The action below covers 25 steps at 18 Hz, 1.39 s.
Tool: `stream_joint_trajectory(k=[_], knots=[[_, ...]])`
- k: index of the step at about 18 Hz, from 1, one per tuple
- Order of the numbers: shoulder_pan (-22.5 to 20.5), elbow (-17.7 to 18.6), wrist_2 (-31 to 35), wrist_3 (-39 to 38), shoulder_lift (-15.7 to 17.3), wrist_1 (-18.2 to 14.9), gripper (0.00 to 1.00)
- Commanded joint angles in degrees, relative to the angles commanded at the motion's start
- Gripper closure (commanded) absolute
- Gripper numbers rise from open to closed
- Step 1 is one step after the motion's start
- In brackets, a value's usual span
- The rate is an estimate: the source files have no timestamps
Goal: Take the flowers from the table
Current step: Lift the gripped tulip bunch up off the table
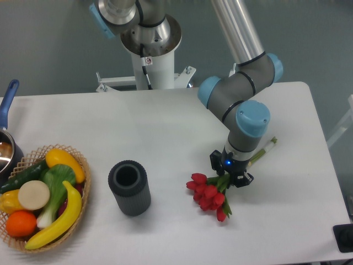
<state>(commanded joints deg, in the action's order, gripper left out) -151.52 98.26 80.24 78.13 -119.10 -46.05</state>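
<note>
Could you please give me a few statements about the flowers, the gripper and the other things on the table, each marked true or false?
1. The gripper is down over the flowers, near where the stems meet the blooms. True.
2. The flowers are yellow. False: the blooms are red, with green leaves.
3. A dark cylinder stands on the table between the basket and the flowers. True.
4. The flowers lie inside the basket. False: they lie on the table, to the right of the cylinder; the basket holds fruit and vegetables.
5. The stems stick out toward the table's right rear, past the gripper. True.
</note>
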Motion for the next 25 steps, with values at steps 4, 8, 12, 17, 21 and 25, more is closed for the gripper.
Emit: stream_joint_trajectory(k=[4,8,12,17,21,25], knots=[[-0.35,0.09,-0.96,-0.09,3.86,-0.09,0.63],[-1.05,-0.18,-10.61,-3.77,7.47,0.0,0.63],[-1.49,-0.09,-19.67,-8.69,12.83,0.0,0.63],[-2.54,-0.09,-30.22,-14.84,16.35,0.09,0.63],[-4.13,-1.75,-36.98,-18.71,16.97,0.09,0.63],[-4.3,-4.39,-38.76,-21.53,16.53,0.09,0.63]])
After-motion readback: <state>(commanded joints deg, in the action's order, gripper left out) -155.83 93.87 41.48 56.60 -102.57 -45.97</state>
